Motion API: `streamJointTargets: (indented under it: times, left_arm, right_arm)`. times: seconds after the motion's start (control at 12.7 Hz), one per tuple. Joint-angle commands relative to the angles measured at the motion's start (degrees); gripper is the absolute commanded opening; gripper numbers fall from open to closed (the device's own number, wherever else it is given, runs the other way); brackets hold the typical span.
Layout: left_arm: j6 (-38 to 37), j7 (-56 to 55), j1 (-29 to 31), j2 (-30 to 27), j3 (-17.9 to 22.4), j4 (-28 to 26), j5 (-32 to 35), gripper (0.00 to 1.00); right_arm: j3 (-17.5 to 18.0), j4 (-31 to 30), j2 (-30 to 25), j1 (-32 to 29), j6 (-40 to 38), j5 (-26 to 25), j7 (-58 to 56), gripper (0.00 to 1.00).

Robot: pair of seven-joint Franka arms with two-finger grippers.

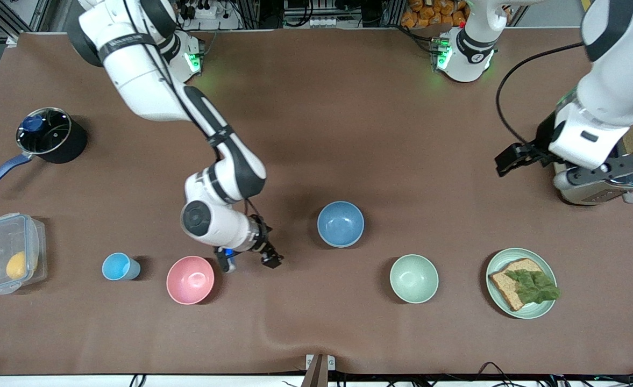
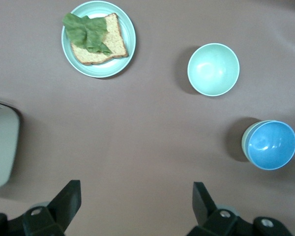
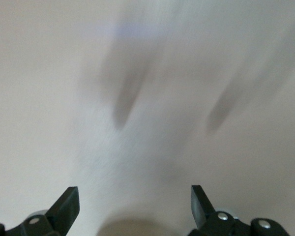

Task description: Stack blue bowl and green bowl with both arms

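From the front view I see my right arm reaching down from its base and bent low over the table, its right gripper spread wide and empty over bare cloth between the pink bowl and the blue bowl. My left arm is moving at its own end of the table, the left gripper up beside the toaster, open with nothing in it. The blue bowl sits mid-table, farther from the camera than the mint bowl. The plate carries bread with lettuce, the clear box holds something yellow, the pot is lidded, and the light-blue cup lies beside the pink bowl. In the left wrist view, the black fingers stand far apart, and the blue bowl shows its own pale outer side. The mint bowl is empty. The right wrist view shows only spread fingers above blurred cloth.
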Motion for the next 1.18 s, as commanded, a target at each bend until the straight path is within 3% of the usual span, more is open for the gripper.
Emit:
streamJointTargets:
  times: [0.0,0.24,0.63,0.94,1.1]
  left_arm:
    - [-4.1,3.0,0.7,-5.0,-0.5,-1.3,1.7,1.0]
    - [-6.8,3.4,1.3,-6.0,-0.4,-1.4,1.7,1.0]
    - [-6.8,6.2,3.0,-5.8,-0.4,-0.3,1.5,1.0]
    - [-9.5,9.7,3.7,-7.7,-0.2,0.0,1.7,1.0]
    - [-9.5,11.1,2.8,-7.1,2.8,0.1,1.2,1.0]
  right_arm:
    - [0.8,-1.5,-4.7,-5.9,-9.2,-0.6,-9.0,1.0]
    - [0.8,-2.9,-7.3,-12.7,-18.0,-1.6,-21.3,1.0]
    - [0.8,-14.5,-17.0,-15.3,-17.3,-4.1,-37.5,1.0]
    - [0.7,-18.4,-22.7,-15.9,-17.3,-6.0,-50.3,1.0]
    - [0.8,-19.6,-26.7,-16.7,-17.4,-7.8,-56.2,1.0]
